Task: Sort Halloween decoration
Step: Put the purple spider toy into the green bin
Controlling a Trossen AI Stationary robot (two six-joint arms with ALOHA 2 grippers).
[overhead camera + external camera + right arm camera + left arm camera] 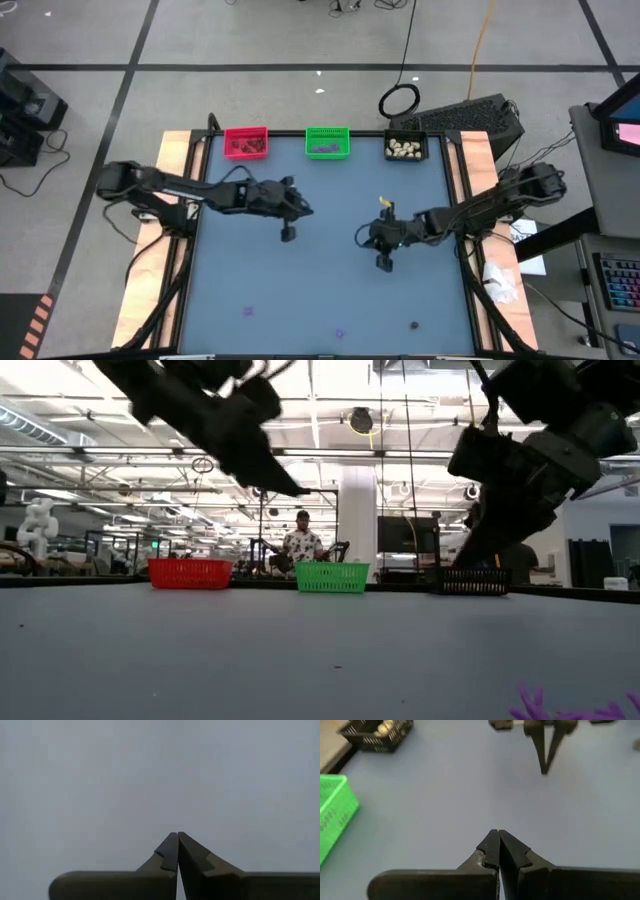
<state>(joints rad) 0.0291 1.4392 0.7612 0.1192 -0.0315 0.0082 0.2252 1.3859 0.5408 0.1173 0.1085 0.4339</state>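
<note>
Grey-blue table is filling the middle of the high view, with three bins sitting in a row along its far edge: one red bin, one green bin and one black bin. Dark bits are lying in the red bin, flat purple bits in the green bin, and several cream lumps in the black one. Three loose trinkets are lying well apart near the table's front edge: two purple bits and one dark lump. Left gripper is hanging over the table's left middle, jaws pressed together on nothing. Right gripper is hanging over the right middle, jaws likewise together and empty.

From the low view, the three bins are standing in a row at the back, and one purple bit is lying close at the front. A person is standing in the workshop behind the table.

Through the left wrist view, the fingers are meeting at their tips; the green and black bins are showing beyond, and the right gripper too.

Through the right wrist view, the fingers are touching over bare table. No writing is readable anywhere.
</note>
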